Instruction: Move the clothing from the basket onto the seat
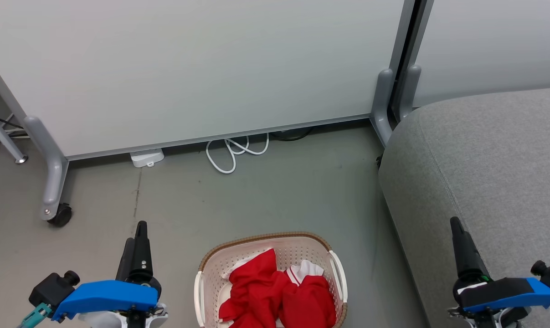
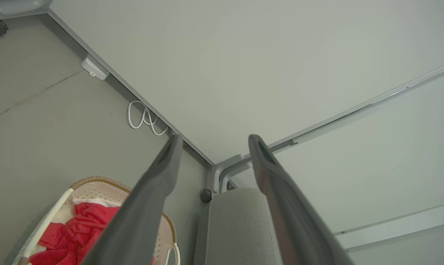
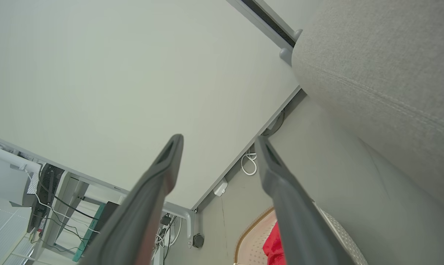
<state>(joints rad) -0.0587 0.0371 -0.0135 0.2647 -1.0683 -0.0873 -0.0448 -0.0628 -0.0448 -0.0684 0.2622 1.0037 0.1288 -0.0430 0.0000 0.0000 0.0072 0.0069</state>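
The cream basket [image 1: 206,282] with its brown rim stands on the floor at the bottom centre of the head view, holding crumpled red clothing [image 1: 275,291] with white trim. The grey seat [image 1: 484,173] fills the right side. My left gripper [image 1: 136,237] hovers left of the basket, open and empty. In its wrist view the left gripper [image 2: 214,141] points at the partition, with the basket [image 2: 93,182], the clothing [image 2: 74,228] and the seat [image 2: 236,224] below. My right gripper [image 1: 457,228] hangs over the seat's front; the right gripper [image 3: 218,141] is open, with the seat [image 3: 383,62] and clothing [image 3: 275,244] beside it.
Pale partition panels [image 1: 202,64] on grey wheeled feet [image 1: 53,182] close off the back. A white cable [image 1: 231,155] and a small white box [image 1: 147,157] lie at the panel's base. Bare grey floor [image 1: 265,196] lies between basket and panels.
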